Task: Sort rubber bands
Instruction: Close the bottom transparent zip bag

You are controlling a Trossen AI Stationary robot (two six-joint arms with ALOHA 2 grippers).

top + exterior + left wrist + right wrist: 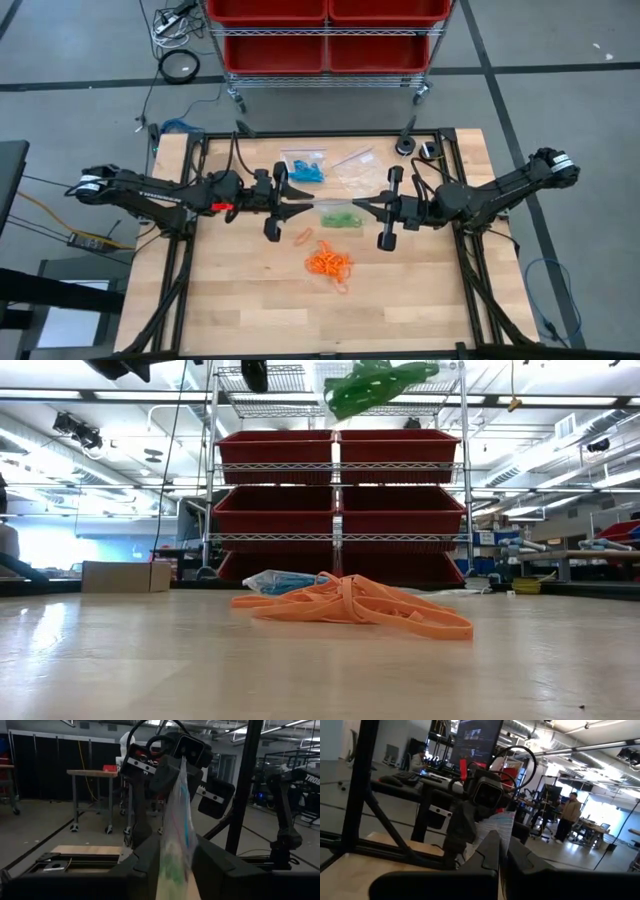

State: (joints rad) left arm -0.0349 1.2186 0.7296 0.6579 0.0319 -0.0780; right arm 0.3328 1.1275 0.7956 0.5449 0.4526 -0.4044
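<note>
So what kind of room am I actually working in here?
Probably an industrial lab or workshop: wire shelving with red storage bins, exposed ceiling ducts, and workbenches with a person standing at the back.

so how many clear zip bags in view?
3: the bag of green bands held up between both tools, the bag of blue bands on the table behind it, and an apparently empty bag beside that.
</note>
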